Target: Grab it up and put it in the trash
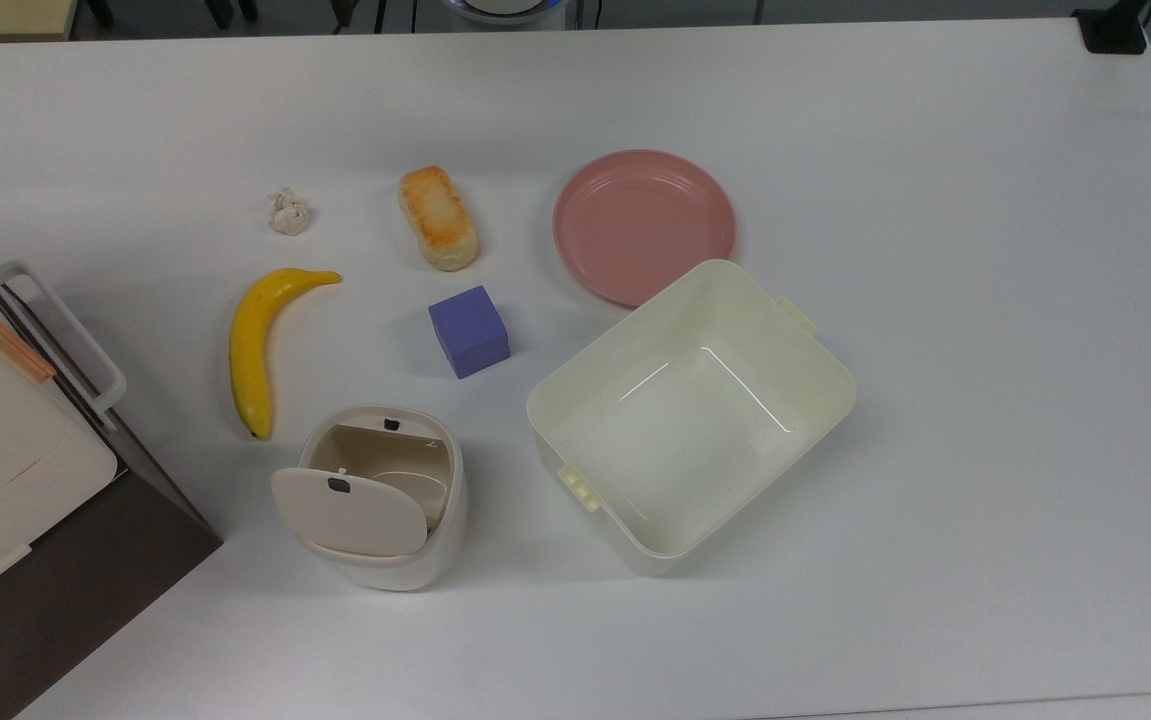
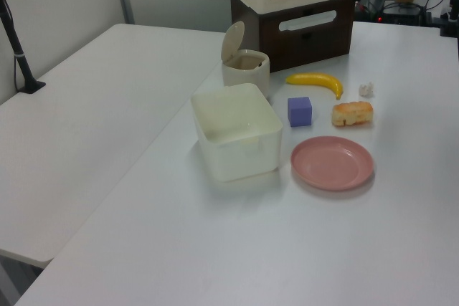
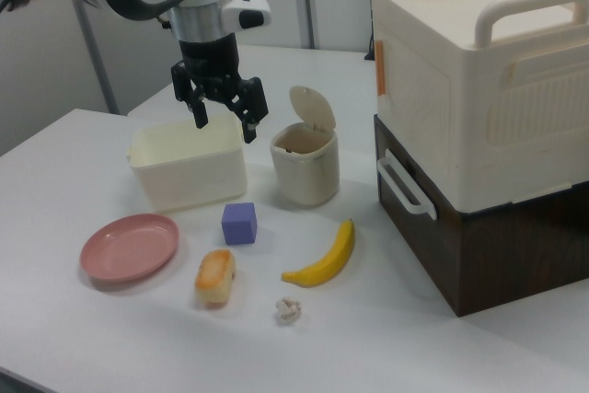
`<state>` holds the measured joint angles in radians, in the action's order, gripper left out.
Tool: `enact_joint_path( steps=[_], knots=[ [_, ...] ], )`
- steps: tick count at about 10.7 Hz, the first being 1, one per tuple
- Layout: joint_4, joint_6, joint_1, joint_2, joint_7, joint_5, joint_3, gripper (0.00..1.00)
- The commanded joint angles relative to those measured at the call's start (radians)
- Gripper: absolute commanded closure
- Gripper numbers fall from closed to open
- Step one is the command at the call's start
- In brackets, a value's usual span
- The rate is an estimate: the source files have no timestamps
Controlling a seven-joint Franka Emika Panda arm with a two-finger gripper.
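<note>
Hovering claw (image 3: pixel 222 114) spread, paper wad (image 1: pixel 288 212) untouched

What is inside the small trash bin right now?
The trash bin looks empty where visible; its raised flap lid covers part of the inside. The paper wad lies on the table.

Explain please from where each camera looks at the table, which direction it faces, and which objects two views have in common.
Top view: sits overhead, looks straight down at the table; the paper wad lies above the banana.
Left view: stands off the tub's side, looks across toward the stacked boxes.
Right view: stands on the paper wad's side, faces the trash bin; the gripper hangs open in front of the tub.
Shared: left and right views both show the bin's raised lid, from opposite sides.
</note>
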<state>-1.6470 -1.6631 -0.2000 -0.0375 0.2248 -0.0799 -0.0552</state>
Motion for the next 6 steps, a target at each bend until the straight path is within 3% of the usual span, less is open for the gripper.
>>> enact_joint_path(
  steps=[1, 3, 6],
  knots=[
    [0.001, -0.006, 0.021, -0.004, -0.01, 0.009, -0.008, 0.0],
    [0.001, -0.004, 0.021, -0.001, 0.144, 0.017, -0.008, 0.0],
    [0.0, -0.003, 0.019, -0.001, 0.235, 0.017, -0.008, 0.0]
  ],
)
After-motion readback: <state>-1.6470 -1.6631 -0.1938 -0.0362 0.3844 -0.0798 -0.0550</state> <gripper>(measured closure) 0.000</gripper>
